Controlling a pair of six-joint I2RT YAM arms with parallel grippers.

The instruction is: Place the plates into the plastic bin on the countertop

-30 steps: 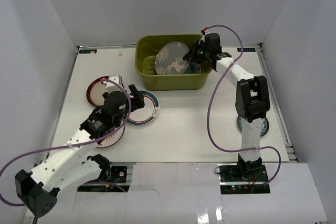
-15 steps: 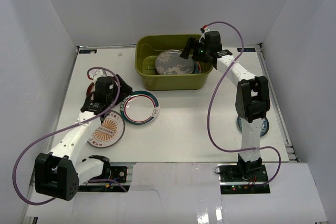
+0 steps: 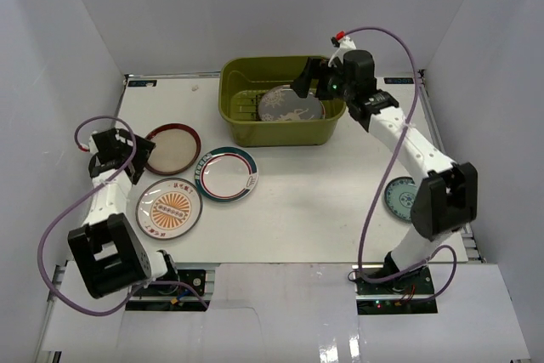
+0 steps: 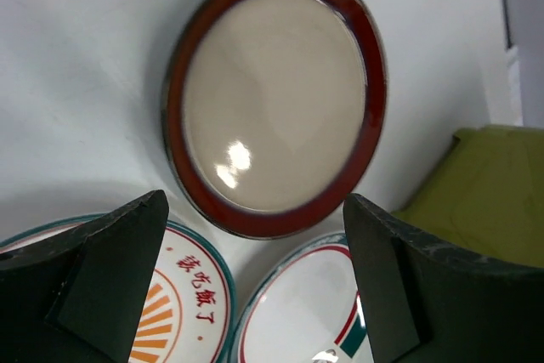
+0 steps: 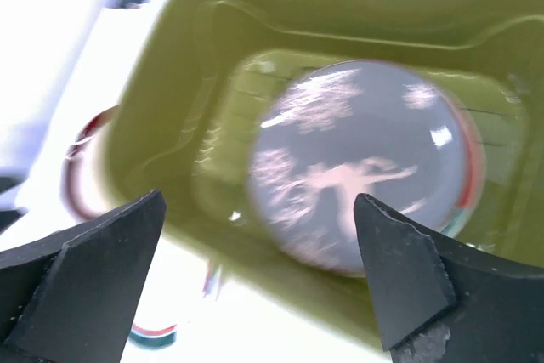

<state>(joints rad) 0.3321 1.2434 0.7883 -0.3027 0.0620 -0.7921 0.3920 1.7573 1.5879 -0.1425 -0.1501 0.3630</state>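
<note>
As it gapes, right pincer (image 5: pixel 257 201) (empty)

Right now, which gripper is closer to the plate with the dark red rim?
Left. The left gripper hovers beside the maroon-rimmed plate; the right gripper is over the bin.

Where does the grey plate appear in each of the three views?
Top external: the grey plate lies inside the plastic bin, in its right half, at upper centre of the picture.
Left wrist: not in it; only a corner of the bin shows at the right edge.
Right wrist: right of centre, blurred, on the floor of the bin.
Shared landmark: the olive-green bin, which is in all three views.
</note>
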